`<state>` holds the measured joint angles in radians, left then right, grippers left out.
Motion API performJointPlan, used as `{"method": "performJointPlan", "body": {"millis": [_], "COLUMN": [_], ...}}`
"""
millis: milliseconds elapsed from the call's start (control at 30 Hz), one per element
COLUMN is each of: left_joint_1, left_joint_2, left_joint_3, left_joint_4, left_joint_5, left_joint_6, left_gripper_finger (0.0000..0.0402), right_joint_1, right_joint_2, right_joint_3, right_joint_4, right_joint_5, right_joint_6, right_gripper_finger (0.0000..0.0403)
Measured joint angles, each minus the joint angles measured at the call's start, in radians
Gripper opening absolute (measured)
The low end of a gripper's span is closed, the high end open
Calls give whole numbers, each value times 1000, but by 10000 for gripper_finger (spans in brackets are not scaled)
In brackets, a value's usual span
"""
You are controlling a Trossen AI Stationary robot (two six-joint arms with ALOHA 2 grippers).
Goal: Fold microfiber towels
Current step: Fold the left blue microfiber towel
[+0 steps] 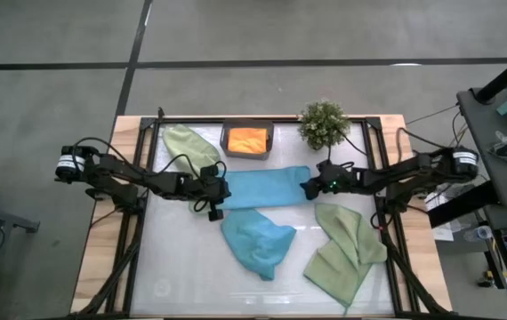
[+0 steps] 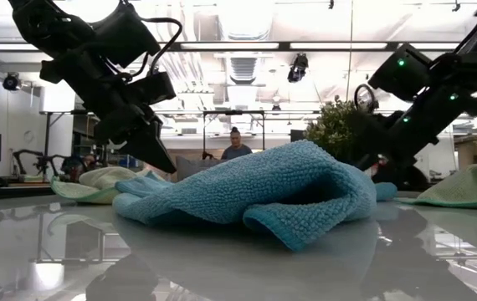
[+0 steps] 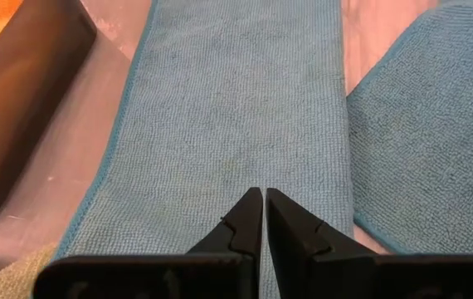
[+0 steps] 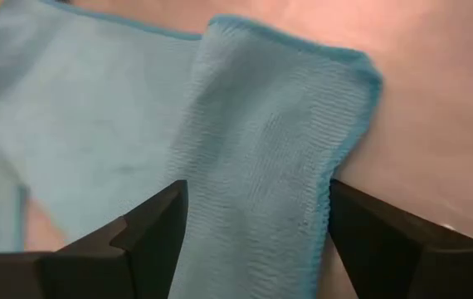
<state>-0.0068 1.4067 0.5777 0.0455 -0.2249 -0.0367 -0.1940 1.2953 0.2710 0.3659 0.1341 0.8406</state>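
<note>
The folded teal-blue microfiber towel (image 1: 267,188) lies as a long flat strip across the middle of the white worktop (image 1: 182,267), between the two arms. The left end effector (image 1: 215,191) sits at the strip's left end; in the left wrist view its two dark fingers (image 3: 249,224) are pressed together with no cloth between them, the tips resting over the towel surface. The right end effector (image 1: 309,188) sits at the strip's right end; in the right wrist view its fingers (image 4: 149,232) stand wide apart, straddling the doubled-over towel end, with fabric between them but not pinched.

A second teal-blue microfiber towel (image 1: 255,244), crumpled, lies just in front of the strip. A light sage green microfiber towel (image 1: 344,251), loosely doubled, lies to the right front. Another light sage green towel (image 1: 189,144) lies at the rear left, beside a small dark grey rectangular tray (image 1: 248,140) that holds the orange towel (image 1: 247,140). A small bushy green potted plant (image 1: 324,124) stands at the rear right.
</note>
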Motion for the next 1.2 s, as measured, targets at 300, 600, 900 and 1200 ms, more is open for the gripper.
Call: {"method": "performJointPlan", "body": {"millis": [300,600,900,1200], "left_joint_1": [0,0,0,0], "left_joint_2": [0,0,0,-1], "left_joint_3": [0,0,0,4], "left_joint_4": [0,0,-1,-2], "left_joint_5": [0,0,0,2], "left_joint_6": [0,0,0,18], "left_gripper_finger": [5,5,5,5], "right_joint_1": [0,0,0,2], "right_joint_2": [74,17,-2,-115], "right_joint_3": [11,8,8,36], "right_joint_4": [85,59,70,-120], "right_joint_5": [-48,-67,-63,-51], "right_joint_6": [-10,-6,-21,-56], "right_gripper_finger": [262,169,22,13]}}
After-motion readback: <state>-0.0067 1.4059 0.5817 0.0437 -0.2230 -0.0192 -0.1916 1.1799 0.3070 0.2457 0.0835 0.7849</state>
